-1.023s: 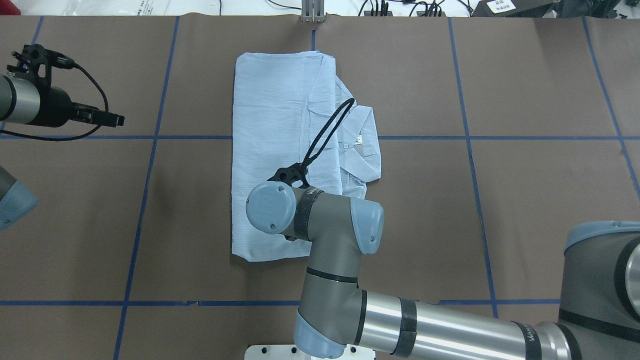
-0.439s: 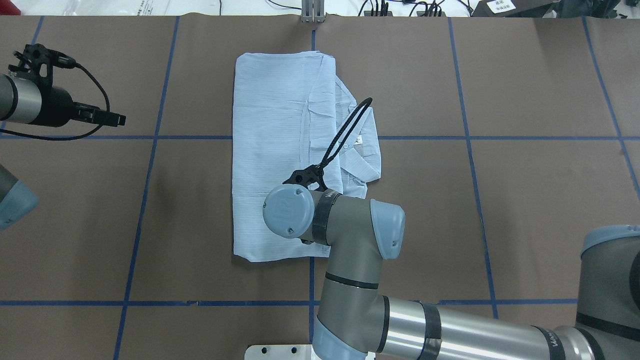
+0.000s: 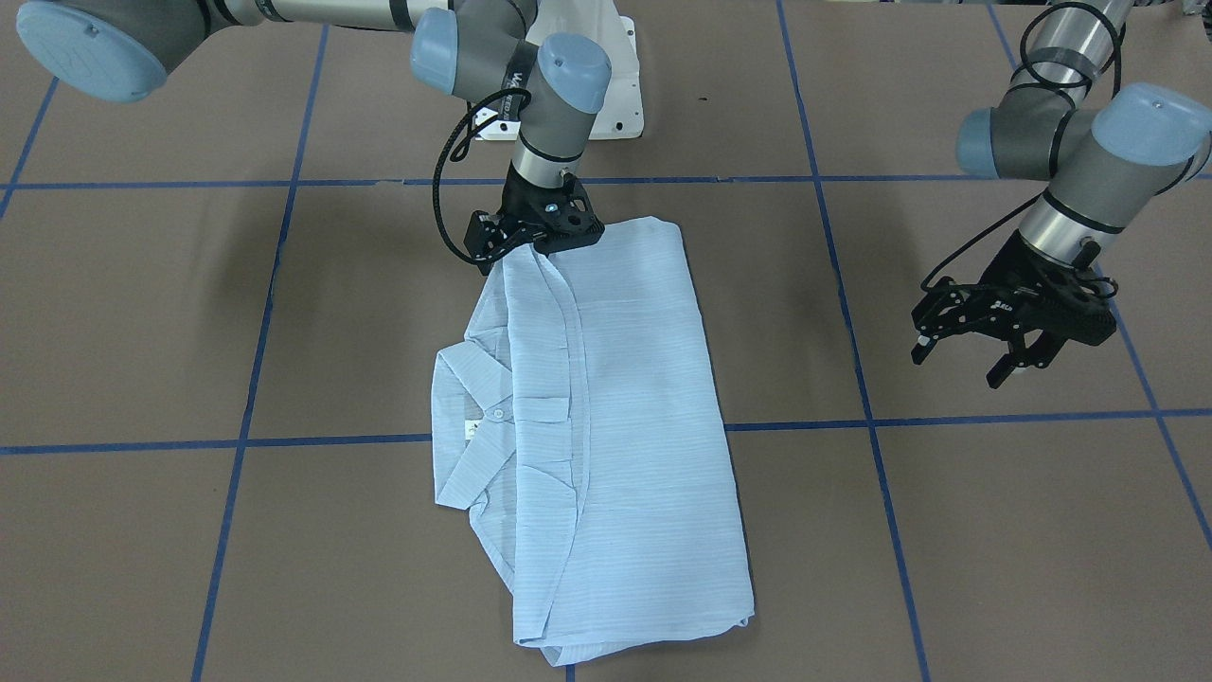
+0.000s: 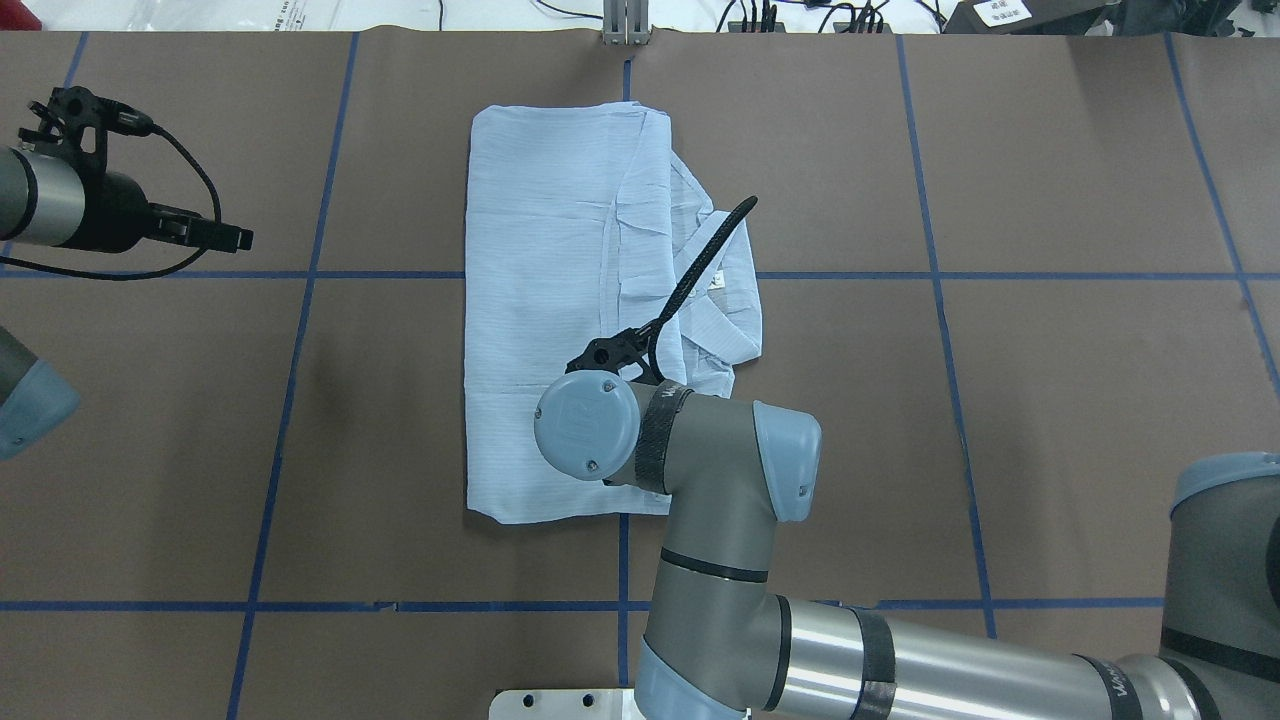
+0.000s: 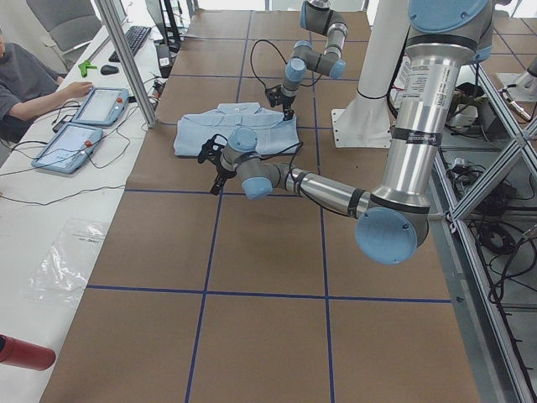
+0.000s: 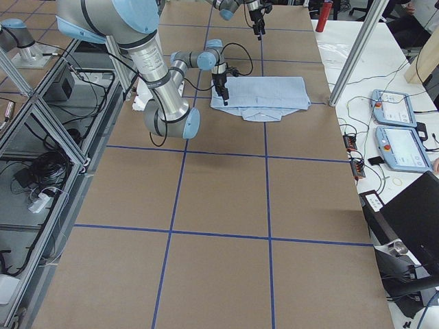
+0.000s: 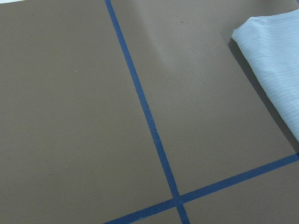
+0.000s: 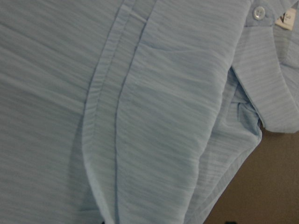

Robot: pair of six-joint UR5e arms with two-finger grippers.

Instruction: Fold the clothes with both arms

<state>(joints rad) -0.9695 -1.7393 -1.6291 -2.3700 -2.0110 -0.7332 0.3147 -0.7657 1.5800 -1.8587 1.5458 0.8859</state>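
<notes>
The pale-blue striped shirt [image 3: 625, 426] lies folded into a long rectangle on the brown table, collar and a white button showing on one side [image 4: 715, 280]. My right gripper [image 3: 532, 248] stands at the shirt's corner nearest the robot's base. The fabric there rises straight into the jaws, but they are still open at that corner. In the overhead view the gripper is hidden under its own wrist [image 4: 585, 428]. The right wrist view is filled by the shirt's placket [image 8: 117, 116]. My left gripper [image 3: 1011, 367] is open and empty, hanging above bare table well away from the shirt [image 4: 235, 238].
Blue tape lines [image 4: 300, 300] divide the brown table cover into squares. A black cable loop [image 4: 700, 260] from the right wrist arches over the collar. The white pedestal base [image 3: 615, 104] stands at the robot's side of the table. Operator tablets [image 6: 394, 140] lie beyond the far edge.
In the overhead view my right wrist has moved to the right and slightly toward the robot over the shirt's near end, its cable loop swinging along. The left arm has barely moved.
</notes>
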